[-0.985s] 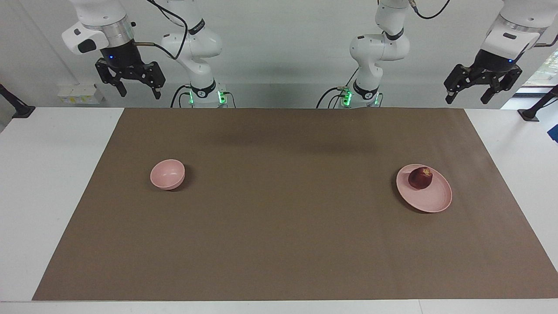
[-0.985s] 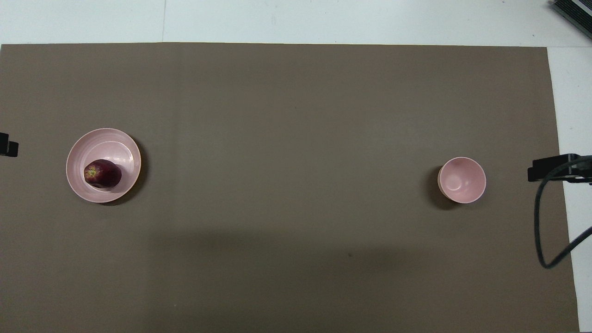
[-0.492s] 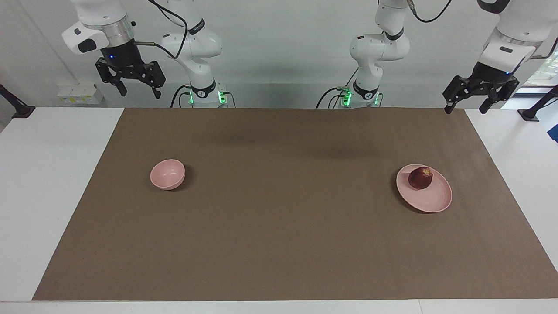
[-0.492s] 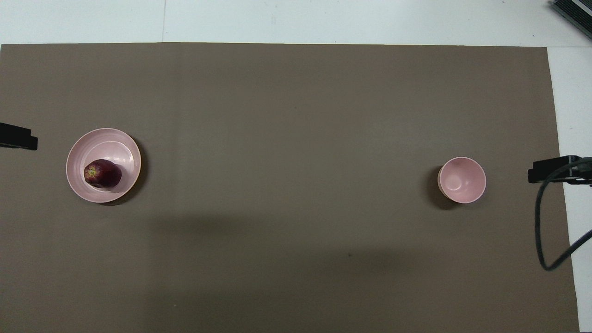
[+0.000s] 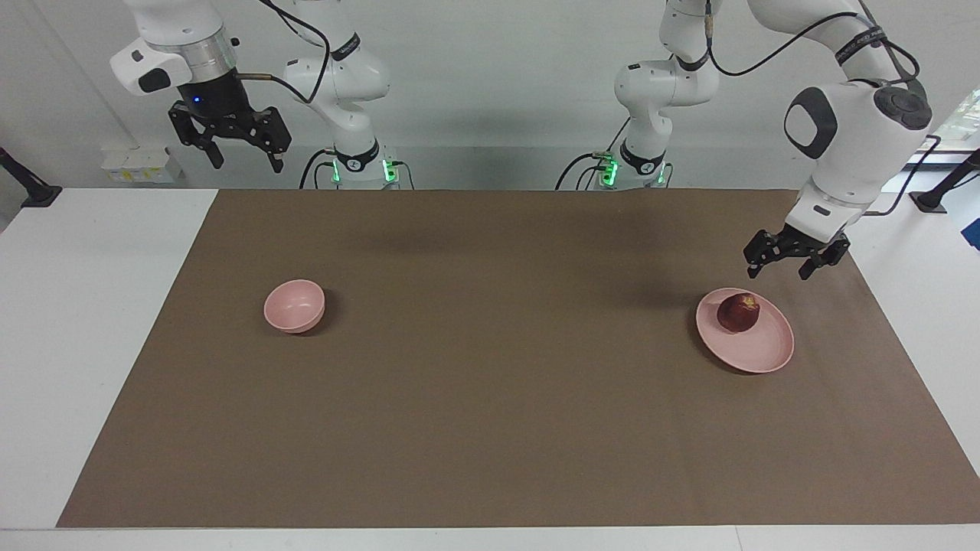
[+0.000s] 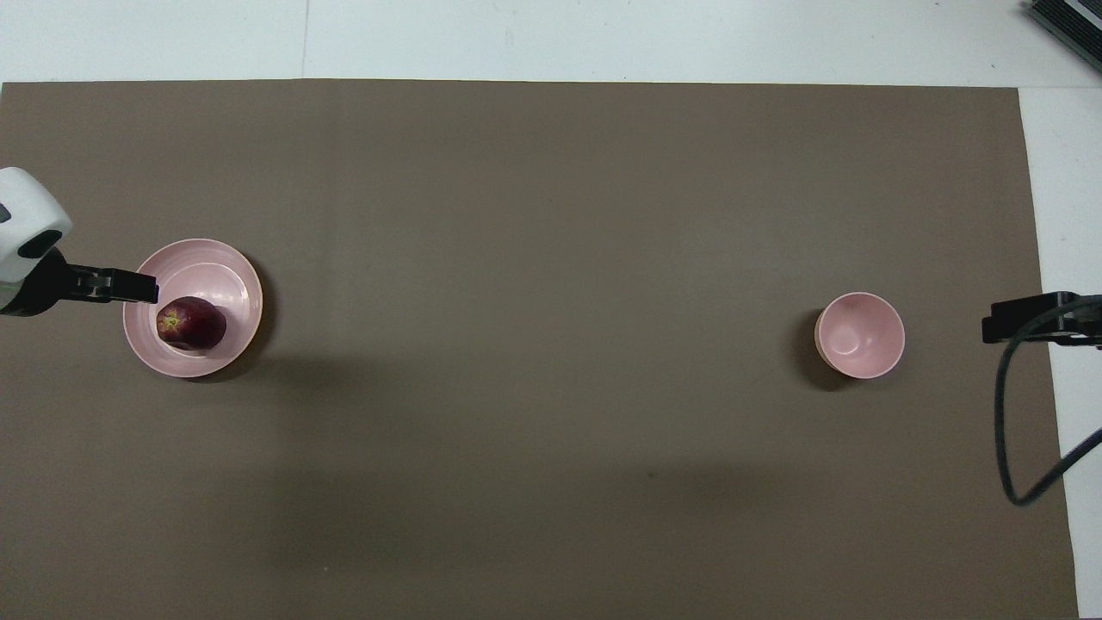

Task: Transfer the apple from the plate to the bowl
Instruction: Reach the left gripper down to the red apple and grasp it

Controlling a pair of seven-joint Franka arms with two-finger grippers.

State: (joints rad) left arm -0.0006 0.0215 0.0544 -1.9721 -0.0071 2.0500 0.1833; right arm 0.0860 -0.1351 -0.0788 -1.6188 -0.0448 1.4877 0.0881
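Hovering: left gripper [image 5: 792,259], jaws spread, above plate [image 5: 758,353] rim; off-centre descent risks rolling apple [image 5: 738,312]. Right gripper [image 5: 239,145] waits, spread.

In the overhead view the left arm [image 6: 21,237] is cut off by the edge. The plate's [image 6: 228,267] rim is partly covered by the left tool [image 6: 129,287]. Only the right tool's [image 6: 1029,316] tip is seen.

White desk [image 5: 92,321], big brown mat [image 5: 490,398] covering most of it, white margins at both ends and the edge farthest from the robots. Plain light grey wall [image 5: 490,76] at the robots' end. White socket box [image 5: 142,164] low on the wall. Bright window [image 5: 953,122] at the left arm's end. Even overhead lighting, soft shadows on mat.
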